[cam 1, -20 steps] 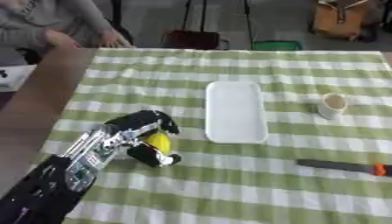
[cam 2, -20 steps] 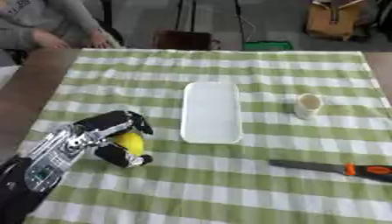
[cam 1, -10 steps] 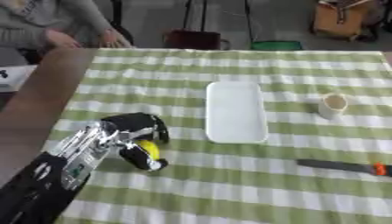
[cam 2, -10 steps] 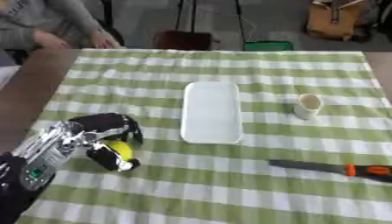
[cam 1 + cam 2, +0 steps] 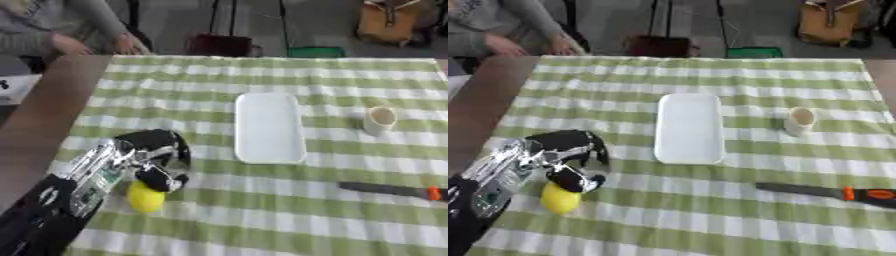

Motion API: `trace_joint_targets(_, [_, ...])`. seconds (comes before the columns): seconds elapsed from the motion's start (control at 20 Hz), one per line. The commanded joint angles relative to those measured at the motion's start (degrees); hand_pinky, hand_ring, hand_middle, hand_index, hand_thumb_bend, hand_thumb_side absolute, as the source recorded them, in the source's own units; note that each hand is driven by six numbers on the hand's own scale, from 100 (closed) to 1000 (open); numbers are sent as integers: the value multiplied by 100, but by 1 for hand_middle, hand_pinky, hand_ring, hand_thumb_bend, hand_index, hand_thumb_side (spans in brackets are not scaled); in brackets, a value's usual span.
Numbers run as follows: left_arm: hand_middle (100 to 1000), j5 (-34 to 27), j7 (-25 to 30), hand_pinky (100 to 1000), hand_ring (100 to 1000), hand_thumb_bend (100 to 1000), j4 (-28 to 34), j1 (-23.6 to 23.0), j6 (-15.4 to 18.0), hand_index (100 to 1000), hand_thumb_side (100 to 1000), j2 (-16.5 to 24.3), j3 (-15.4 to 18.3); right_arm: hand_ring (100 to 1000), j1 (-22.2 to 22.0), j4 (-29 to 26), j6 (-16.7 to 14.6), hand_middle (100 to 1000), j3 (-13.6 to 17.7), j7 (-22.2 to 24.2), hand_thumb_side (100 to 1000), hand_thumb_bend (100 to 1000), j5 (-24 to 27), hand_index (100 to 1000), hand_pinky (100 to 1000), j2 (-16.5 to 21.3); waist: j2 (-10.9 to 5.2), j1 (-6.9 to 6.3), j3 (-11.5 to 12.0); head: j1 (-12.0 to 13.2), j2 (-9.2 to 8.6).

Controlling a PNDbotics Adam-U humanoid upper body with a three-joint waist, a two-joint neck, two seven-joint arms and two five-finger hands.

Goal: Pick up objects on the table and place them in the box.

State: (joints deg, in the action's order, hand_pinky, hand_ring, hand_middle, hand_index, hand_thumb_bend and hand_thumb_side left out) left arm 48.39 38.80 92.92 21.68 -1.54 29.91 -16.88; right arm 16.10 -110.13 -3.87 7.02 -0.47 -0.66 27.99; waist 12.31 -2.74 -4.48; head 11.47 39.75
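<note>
— What's the table like?
— A green-and-white checked cloth covers it. A white tray lies mid-table, a pale cup well to its right, and a knife with an orange handle lies near the right edge.

— And the hand?
— The left hand curls its fingers beside a yellow lemon (partly hidden beneath), left of the tray. No readable writing.

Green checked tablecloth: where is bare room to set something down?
Bare cloth lies beyond the white rectangular tray, and between it and the small beige cup. It is crowded lower left, where the left hand is beside the yellow lemon-like fruit.
</note>
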Motion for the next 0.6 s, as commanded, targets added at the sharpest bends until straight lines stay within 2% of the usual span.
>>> trace_joint_targets(0.05, [679,-16,105,236,522,277,153,81,30,746,308,223,132,637,54,-127,-1,718,40,-10,731,451,21,829,626,158,-119,13,12,-11,-46])
trace_joint_targets(0.15, [683,-3,214,251,529,290,193,78,63,749,317,233,167,637,53,-126,-1,718,40,-11,731,451,20,829,626,158,-120,14,13,-14,-47])
trace_joint_targets(0.2, [743,0,250,474,678,499,235,63,86,788,445,239,197,637,51,-125,0,718,43,-12,731,451,19,829,626,159,-119,13,16,-18,-47])
trace_joint_targets(0.25, [743,11,288,474,678,499,332,24,128,788,445,255,263,637,48,-125,0,718,47,-16,731,451,17,829,626,162,-116,12,20,-21,-48])
trace_joint_targets(0.3, [760,23,321,523,711,560,424,-10,154,798,481,270,324,637,46,-125,0,718,49,-19,732,450,15,829,626,163,-115,10,23,-23,-48])
trace_joint_targets(0.35, [760,34,339,523,711,560,512,-43,165,798,481,285,379,637,46,-125,1,718,50,-23,732,450,14,829,626,163,-113,8,24,-23,-47])
trace_joint_targets(0.4, [777,50,334,583,742,624,606,-78,164,808,534,303,440,637,45,-125,2,718,51,-25,731,450,13,829,626,162,-111,6,29,-29,-50])
trace_joint_targets(0.45, [777,72,289,583,742,624,745,-141,154,808,534,333,526,637,42,-125,2,718,54,-26,731,450,10,829,626,162,-107,4,33,-36,-54])
trace_joint_targets(0.5, [781,88,266,602,751,673,856,-195,140,813,560,359,582,637,41,-125,2,718,55,-27,732,451,8,828,626,162,-105,2,34,-39,-56])
trace_joint_targets(0.6, [785,129,236,612,759,683,1094,-337,105,814,564,455,716,637,36,-125,4,718,62,-35,736,455,4,829,626,170,-103,-3,40,-46,-61])
